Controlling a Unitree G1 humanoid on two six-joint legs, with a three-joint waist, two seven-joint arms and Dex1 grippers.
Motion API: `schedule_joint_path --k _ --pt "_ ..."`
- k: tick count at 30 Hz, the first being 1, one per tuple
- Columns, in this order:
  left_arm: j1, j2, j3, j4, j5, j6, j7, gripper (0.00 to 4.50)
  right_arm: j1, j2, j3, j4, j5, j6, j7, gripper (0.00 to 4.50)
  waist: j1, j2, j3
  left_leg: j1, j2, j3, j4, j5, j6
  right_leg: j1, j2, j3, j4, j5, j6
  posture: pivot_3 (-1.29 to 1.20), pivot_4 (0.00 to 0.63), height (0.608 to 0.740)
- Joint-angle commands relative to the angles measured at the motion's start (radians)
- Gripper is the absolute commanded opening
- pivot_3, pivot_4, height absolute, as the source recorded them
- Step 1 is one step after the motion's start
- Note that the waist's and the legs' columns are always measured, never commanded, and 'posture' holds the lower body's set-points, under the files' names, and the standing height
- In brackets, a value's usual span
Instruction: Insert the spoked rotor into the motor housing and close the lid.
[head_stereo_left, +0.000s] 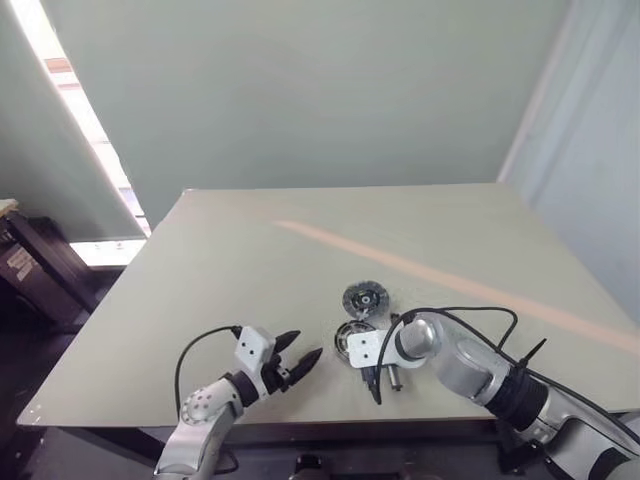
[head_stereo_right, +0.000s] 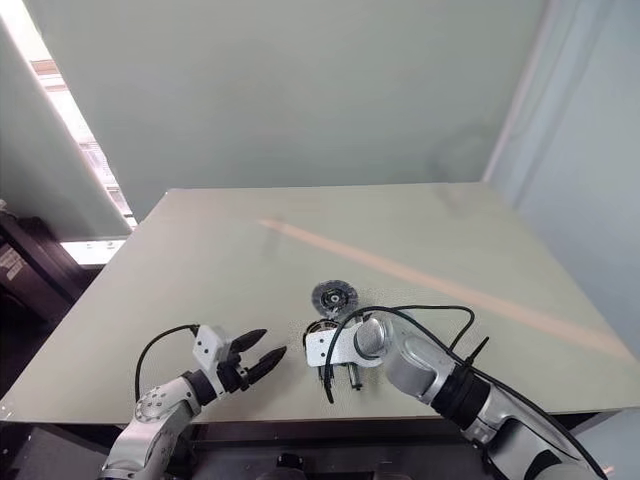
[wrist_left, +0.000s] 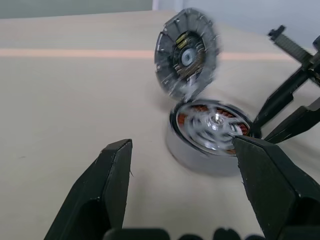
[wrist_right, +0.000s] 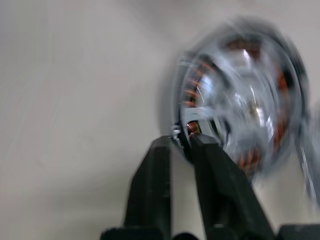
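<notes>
Worktop (head_stereo_left: 200, 300) bare around my one motor housing (wrist_left: 200, 145), spoked rotor (wrist_left: 215, 125) inside, lid (wrist_left: 186, 55) upright, right fingers (wrist_right: 210, 165) nipping housing rim, left fingers (wrist_left: 110, 185) wide

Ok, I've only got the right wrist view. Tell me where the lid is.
Observer: The lid stands open, raised at the far edge of the housing.
Operator: Now give me the left tool.
Observer: The left tool is open, low over the table, left of the housing, pointing at it and touching nothing.
Operator: Check the rotor's seat from the other wrist.
Observer: There the rotor lies flat inside the housing, its spokes over the copper windings.
</notes>
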Motion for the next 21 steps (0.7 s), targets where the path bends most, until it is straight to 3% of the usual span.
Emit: schedule_joint_path --k 1,13,21 --pt "-0.013 0.005 0.006 -0.04 -0.001 -0.015 -0.005 3.43 -0.008 0.011 -0.015 0.013 -0.019 -0.01 -0.004 0.1 0.0 0.0 0.0 0.0 0.0 0.0 0.0 0.0 0.0 0.0 0.0 0.0 0.0 0.0 0.0 0.0 0.0 0.74" --pt "-0.01 0.006 0.009 -0.025 0.002 -0.03 -0.01 3.43 0.009 0.069 -0.078 -0.042 0.032 0.048 0.019 0.09 0.0 0.0 0.0 0.0 0.001 0.0 0.0 0.0 0.0 -0.001 0.0 0.0 0.0 0.0 0.0 0.0 0.0 0.74" --pt "-0.02 0.018 0.038 -0.002 -0.003 -0.042 -0.003 3.43 0.011 0.099 -0.107 -0.19 0.088 0.298 0.076 0.09 0.0 0.0 0.0 -0.002 0.0 -0.001 0.0 -0.001 -0.002 -0.002 0.0 0.0 -0.001 0.0 0.0 0.0 0.0 0.74"
